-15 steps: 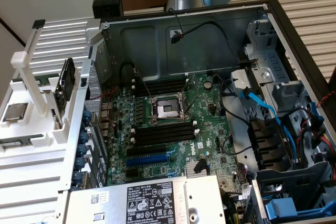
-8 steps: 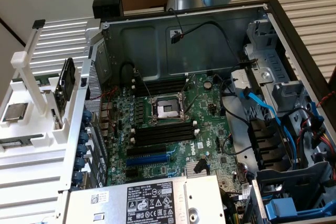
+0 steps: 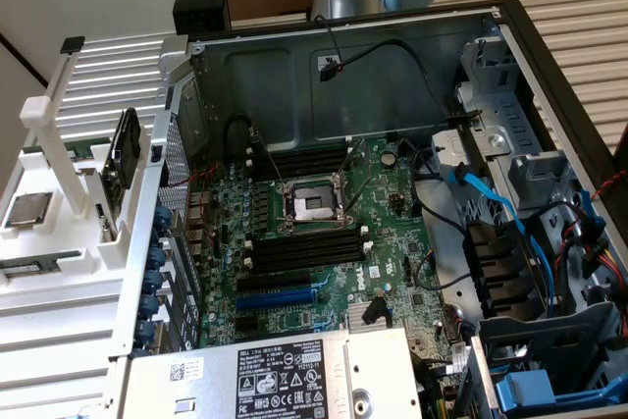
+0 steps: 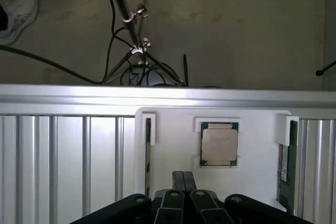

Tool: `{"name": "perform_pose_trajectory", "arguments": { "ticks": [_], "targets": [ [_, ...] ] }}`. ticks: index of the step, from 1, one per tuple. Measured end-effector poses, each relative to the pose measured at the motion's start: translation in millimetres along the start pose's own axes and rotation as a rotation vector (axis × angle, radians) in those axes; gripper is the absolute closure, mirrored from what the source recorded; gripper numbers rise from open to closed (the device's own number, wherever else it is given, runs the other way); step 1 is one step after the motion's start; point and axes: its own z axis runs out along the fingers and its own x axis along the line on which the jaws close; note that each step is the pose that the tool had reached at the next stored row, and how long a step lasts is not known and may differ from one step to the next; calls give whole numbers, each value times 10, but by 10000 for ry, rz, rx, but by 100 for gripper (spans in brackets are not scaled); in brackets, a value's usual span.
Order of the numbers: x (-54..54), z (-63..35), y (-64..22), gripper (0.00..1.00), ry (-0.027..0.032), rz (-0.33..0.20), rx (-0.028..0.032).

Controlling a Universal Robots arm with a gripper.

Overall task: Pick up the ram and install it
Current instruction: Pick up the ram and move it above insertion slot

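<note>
Wrist view catches closed gripper (image 4: 182, 176) — ram (image 4: 287, 179) nearby.

Ribbed aluminium table (image 4: 68, 161), open computer case (image 3: 294, 76) lying on it toward the exterior view's right, white plastic holder (image 4: 168, 145) resting just beside it, left.

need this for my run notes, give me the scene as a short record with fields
gripper: shut, holding nothing, above the white holder
ram: green stick set in a side slot of the white holder, not gripped
cpu chip: in the holder's middle pocket, the part nearest the gripper
computer case: open, motherboard exposed
memory slots: black, beside the cpu socket, look empty
task state: ram not yet picked up
</note>
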Motion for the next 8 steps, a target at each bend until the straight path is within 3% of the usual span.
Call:
{"name": "perform_pose_trajectory", "arguments": {
  "ticks": [8],
  "targets": [
    [40,142,-29,90,-30,-5,0]
  ]
}}
